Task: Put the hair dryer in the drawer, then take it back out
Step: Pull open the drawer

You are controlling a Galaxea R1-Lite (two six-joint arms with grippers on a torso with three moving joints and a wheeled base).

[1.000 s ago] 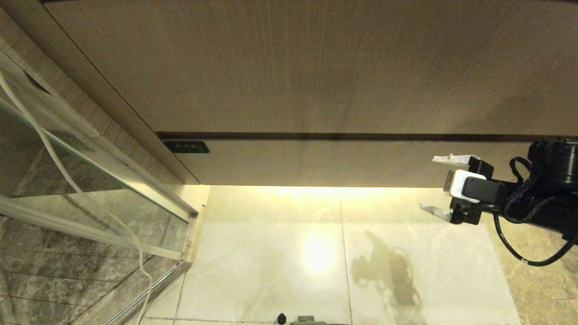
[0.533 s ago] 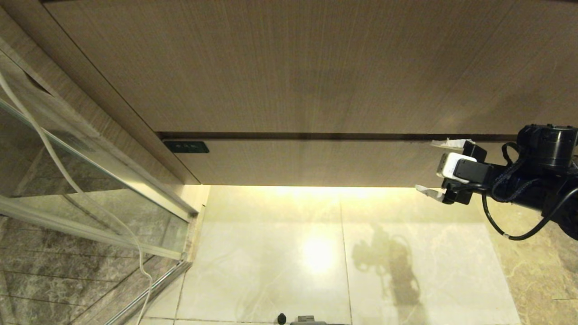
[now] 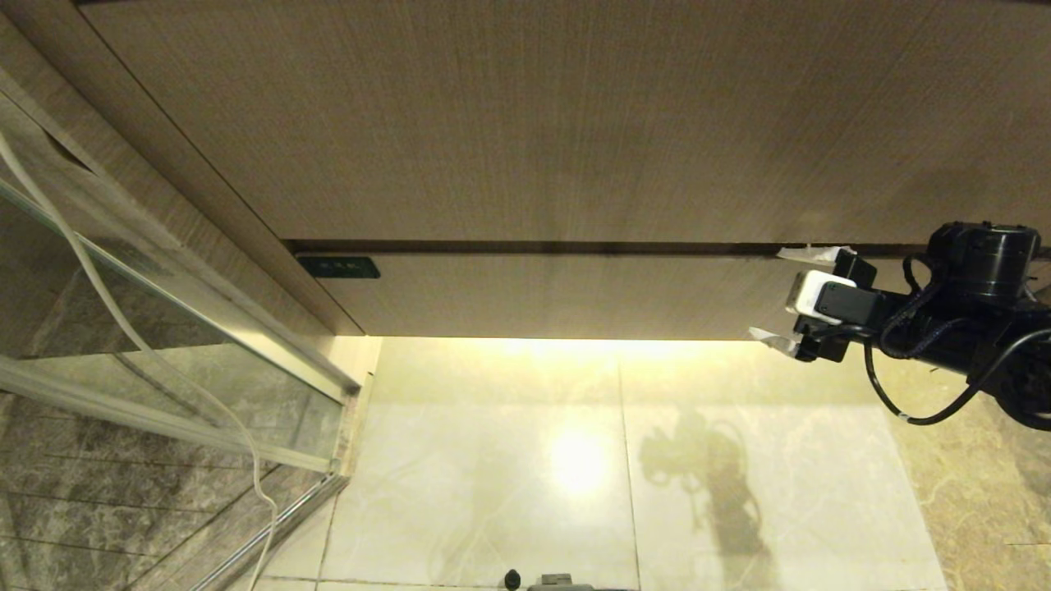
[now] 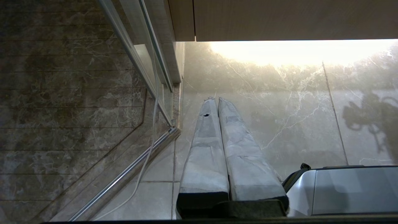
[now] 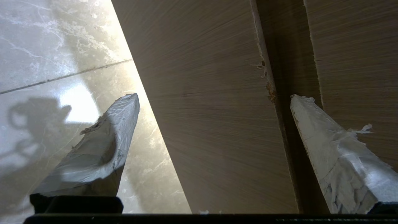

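The drawer (image 3: 575, 295) is the wide, shallow wood-grain front low on the cabinet, and it is closed. The hair dryer is out of view. My right gripper (image 3: 766, 292) is at the drawer's right end, open, with the front between its fingers. In the right wrist view the drawer (image 5: 217, 124) fills the space between the fingers of the right gripper (image 5: 213, 97). One fingertip (image 5: 300, 102) lies at the dark gap above the front, the other (image 5: 127, 101) past its lower edge over the floor. My left gripper (image 4: 216, 99) is shut and parked, pointing at the floor.
A taller wood-grain panel (image 3: 534, 123) stands above the drawer. At the left are a glass shower door (image 3: 164, 345) and a hanging white cable (image 3: 107, 295). Glossy marble floor tiles (image 3: 493, 476) lie below. The robot's grey base (image 4: 342, 189) is beside the left gripper.
My right gripper has moved forward and a little left, closer to the drawer front. Its upper finger now reaches the gap above the drawer. It has stayed open.
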